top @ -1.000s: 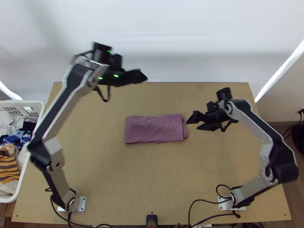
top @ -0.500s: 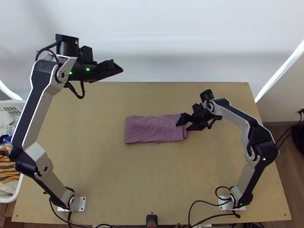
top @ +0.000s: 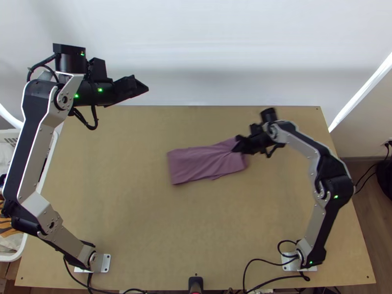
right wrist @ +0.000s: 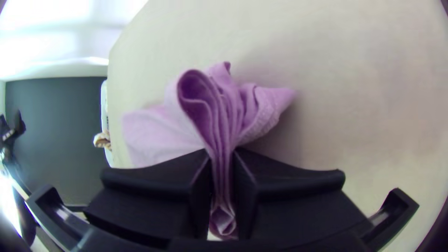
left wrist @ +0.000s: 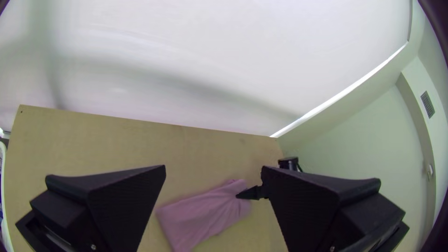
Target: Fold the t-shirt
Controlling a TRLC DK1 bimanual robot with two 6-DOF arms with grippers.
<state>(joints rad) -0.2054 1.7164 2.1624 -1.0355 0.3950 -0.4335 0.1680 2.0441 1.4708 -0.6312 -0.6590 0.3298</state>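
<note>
Pinching the shirt [top: 197, 163] by its right end, the right gripper [right wrist: 221, 151] faces leftward along it, the left gripper [left wrist: 213, 167] agape

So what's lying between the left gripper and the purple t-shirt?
Only bare wooden tabletop. The top view shows that stretch, running from below the left gripper, out by the table's far edge, to the t-shirt.

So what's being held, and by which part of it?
The right claw pinches the folded t-shirt, layers together, near its right-hand end in the top view; the left claw holds nothing.
</note>
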